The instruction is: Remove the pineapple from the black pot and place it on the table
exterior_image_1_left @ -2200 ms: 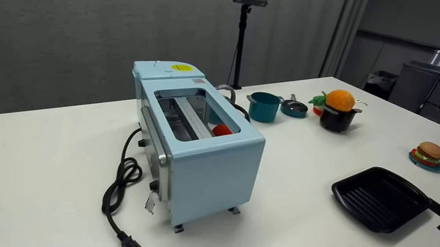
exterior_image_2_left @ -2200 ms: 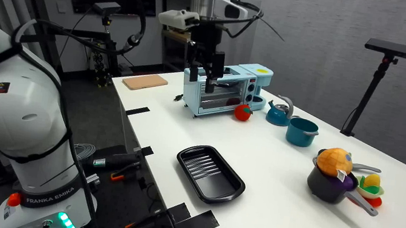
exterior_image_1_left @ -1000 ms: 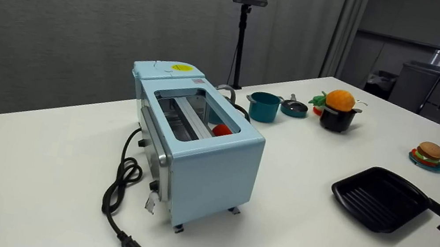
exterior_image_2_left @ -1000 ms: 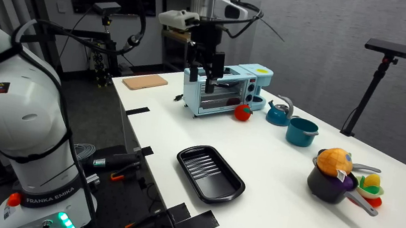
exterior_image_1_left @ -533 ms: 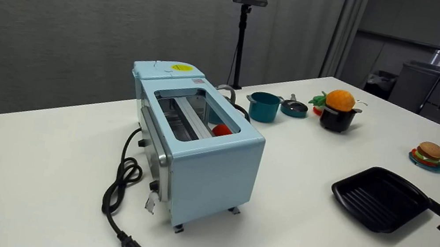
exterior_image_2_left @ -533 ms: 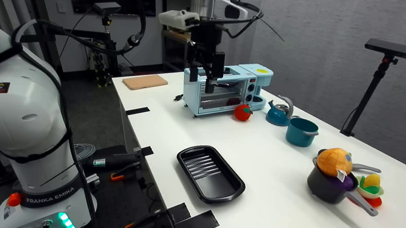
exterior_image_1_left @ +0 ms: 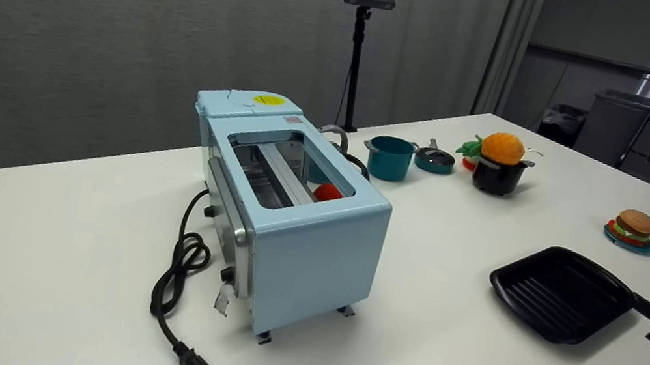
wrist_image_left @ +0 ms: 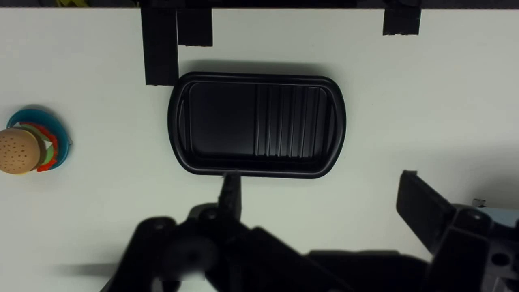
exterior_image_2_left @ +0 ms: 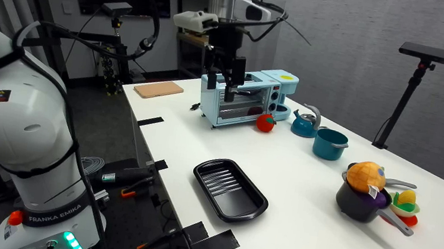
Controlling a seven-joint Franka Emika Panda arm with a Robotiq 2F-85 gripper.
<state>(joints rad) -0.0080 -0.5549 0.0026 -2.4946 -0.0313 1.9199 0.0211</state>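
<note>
The pineapple (exterior_image_1_left: 503,148) is an orange-yellow toy sitting on top of the black pot (exterior_image_1_left: 496,177). In an exterior view, the pineapple (exterior_image_2_left: 365,176) rests above a purple thing (exterior_image_2_left: 376,200) inside the black pot (exterior_image_2_left: 353,205). The pot stands on the white table (exterior_image_2_left: 283,244) with its grey handle pointing outward. My gripper (exterior_image_2_left: 220,89) hangs high above the table, over the grill pan and well away from the pot. In the wrist view my gripper (wrist_image_left: 319,182) is wide open with nothing between its fingers. The pineapple and pot are out of the wrist view.
A black grill pan (wrist_image_left: 257,125) lies below the gripper. A light blue toaster oven (exterior_image_2_left: 247,98), red tomato (exterior_image_2_left: 265,123), blue kettle (exterior_image_2_left: 304,124) and teal pot (exterior_image_2_left: 330,144) line the back. A bowl with corn (exterior_image_2_left: 406,201) sits beside the black pot. A toy burger (exterior_image_1_left: 633,225) is near the edge.
</note>
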